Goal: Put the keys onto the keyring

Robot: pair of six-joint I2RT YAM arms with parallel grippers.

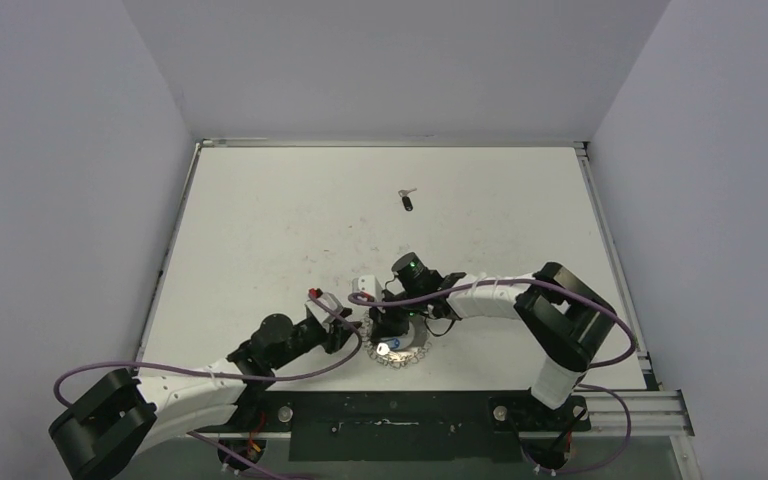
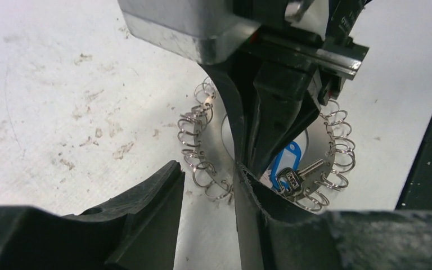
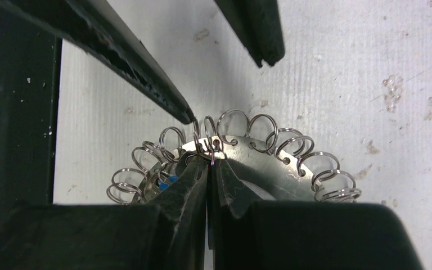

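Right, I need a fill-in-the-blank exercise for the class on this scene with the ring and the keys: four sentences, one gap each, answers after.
1. The right hand is ___ on the rim of the ring.
2. The left hand is ___, gripping nothing.
3. The tag lying inside the ring is ___ in colour.
4. The black-headed key lies alone on the table, ___ from the arms' bases than the ring.

Missing words: shut; open; blue; farther.
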